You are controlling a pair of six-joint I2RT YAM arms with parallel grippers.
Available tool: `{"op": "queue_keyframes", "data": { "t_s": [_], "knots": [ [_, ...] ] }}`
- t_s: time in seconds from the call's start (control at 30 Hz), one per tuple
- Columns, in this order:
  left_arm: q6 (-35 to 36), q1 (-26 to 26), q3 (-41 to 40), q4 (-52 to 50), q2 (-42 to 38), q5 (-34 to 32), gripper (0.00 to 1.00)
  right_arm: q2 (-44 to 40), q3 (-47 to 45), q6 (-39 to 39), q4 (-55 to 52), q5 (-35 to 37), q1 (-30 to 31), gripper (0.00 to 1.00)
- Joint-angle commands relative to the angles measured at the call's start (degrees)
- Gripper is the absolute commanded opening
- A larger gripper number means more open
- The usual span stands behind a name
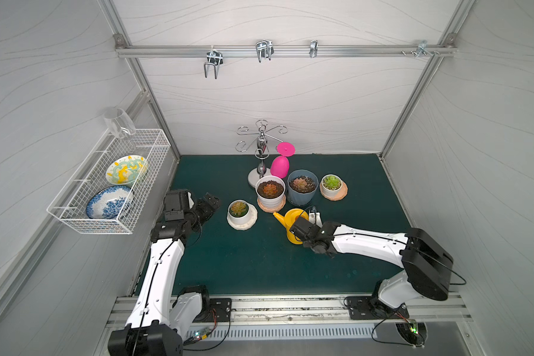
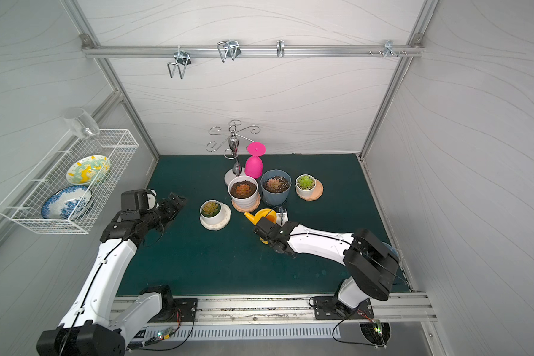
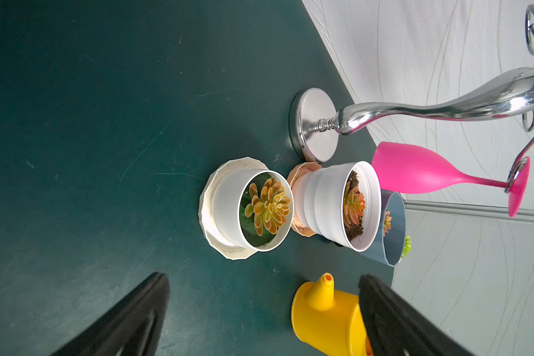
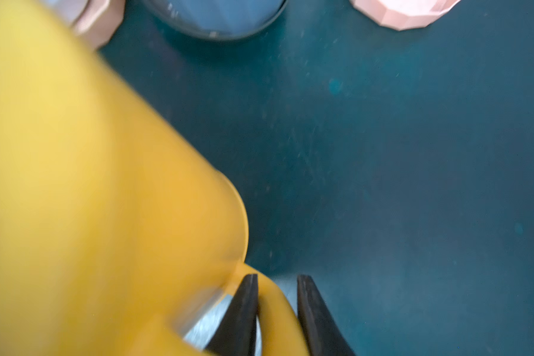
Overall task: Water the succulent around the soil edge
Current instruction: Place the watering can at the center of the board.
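1. The right gripper (image 4: 277, 276) has its jaws a narrow way apart, straddling the handle (image 4: 273, 300) of the yellow watering can (image 1: 291, 215). One finger (image 4: 244, 308) touches the handle and a thin slit shows at the other, so the hold is loose and not a clamp.
2. The left gripper (image 3: 262, 277) has its jaws wide apart. It holds and touches nothing, and hangs over the green mat (image 1: 244, 262) at the left side.
3. The watering can is at mid-mat, in front of the pots. Its spout (image 1: 277, 215) aims left, in front of the ribbed white pot (image 1: 270, 191), and ends just beside that pot's peach saucer (image 1: 267, 208).
4. There are four succulents.
   - The small white pot (image 1: 238, 210) sits on a white saucer, nearest the left gripper.
   - The ribbed white pot holds dark soil.
   - The blue-grey pot (image 1: 302, 188) is just beside the ribbed white pot.
   - The green succulent (image 1: 331, 182) is on a peach saucer, furthest right.
5. Hidden or hard to make out:
   - In both top views the right wrist covers the fingers and part of the can.
   - In the right wrist view the can is a blur filling half the frame, and the pots are cut off at the edge.
   - I cannot tell whether the can's base sits flat.
6. In the left wrist view the green succulent is only a sliver behind the blue-grey pot, and one finger covers part of the can.
7. Only the top views show the wire basket (image 1: 154, 138) with its two plates and a glass. The pink goblet (image 1: 279, 165) hangs upside down on the chrome rack (image 1: 261, 148).
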Motion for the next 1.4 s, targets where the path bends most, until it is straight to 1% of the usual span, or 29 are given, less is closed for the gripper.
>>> {"op": "queue_keyframes", "data": {
  "t_s": [0.0,0.1,0.17,0.3,0.47,0.67,0.77,0.87,0.9,0.93,0.97,1.0,1.03,1.1,1.17,1.23,1.3,1.37],
  "knots": [
    [0.1,-0.3,0.9,1.8,-0.2,0.5,1.0,0.2,1.1,1.0,-5.9,0.9,2.8,0.33],
    [0.0,-0.3,1.0,1.8,-0.3,0.4,1.0,0.7,1.8,1.3,-7.0,0.4,5.0,0.33],
    [0.0,-0.3,1.2,1.7,-0.3,0.3,1.0,0.9,2.4,1.4,-7.4,-0.1,6.3,0.36],
    [0.1,-0.3,1.3,1.5,-0.4,0.2,1.0,0.8,3.0,0.3,-6.4,-1.6,8.6,0.36],
    [0.2,-0.3,0.9,1.4,-0.7,-0.2,1.0,0.2,3.6,-1.1,-4.6,-3.4,9.9,0.37],
    [0.8,-0.3,1.1,0.6,-0.9,-1.5,1.0,-2.6,3.3,-0.8,-7.3,-3.2,10.1,0.46],
    [1.3,-0.2,1.2,0.1,-1.3,-2.7,1.0,-7.0,1.7,-1.0,-8.0,-3.2,10.5,0.55],
    [2.0,-0.3,1.2,-0.2,-2.5,-4.6,1.0,-11.9,0.5,-1.0,-9.2,-3.1,10.9,0.6],
    [2.2,-0.2,1.1,-0.1,-3.1,-5.4,1.0,-13.8,0.3,-1.0,-10.1,-2.8,10.9,0.65],
    [2.4,-0.2,0.9,0.1,-3.7,-6.3,1.0,-15.2,0.3,-0.9,-10.9,-2.0,10.9,0.75],
    [2.7,-0.3,0.8,0.1,-4.4,-7.2,1.0,-17.0,0.5,-1.0,-12.4,-0.8,10.8,0.95],
    [3.2,-0.3,0.7,0.4,-5.0,-8.3,1.0,-18.6,1.0,-1.0,-13.9,0.5,10.6,0.99],
    [3.6,-0.2,0.6,0.6,-5.4,-9.2,1.0,-20.0,1.7,-1.0,-15.4,2.3,10.2,0.99],
    [4.8,-0.2,0.5,1.2,-5.7,-11.5,1.0,-22.6,3.1,-1.2,-17.6,4.8,8.3,0.99],
    [6.1,-0.2,0.5,1.6,-5.6,-14.0,1.0,-25.3,3.8,-3.1,-17.5,5.5,4.3,0.99],
    [7.4,-0.2,0.2,2.8,-5.4,-16.3,1.0,-28.2,3.7,-6.2,-15.2,2.8,-2.1,0.99],
    [9.0,-0.3,-0.5,4.5,-5.2,-18.7,1.0,-30.9,3.0,-9.6,-12.5,-1.1,-9.7,0.99],
    [10.9,-0.3,-1.5,7.0,-5.3,-20.8,1.0,-32.8,2.3,-10.6,-11.2,-2.3,-17.0,0.99]
  ]
}}
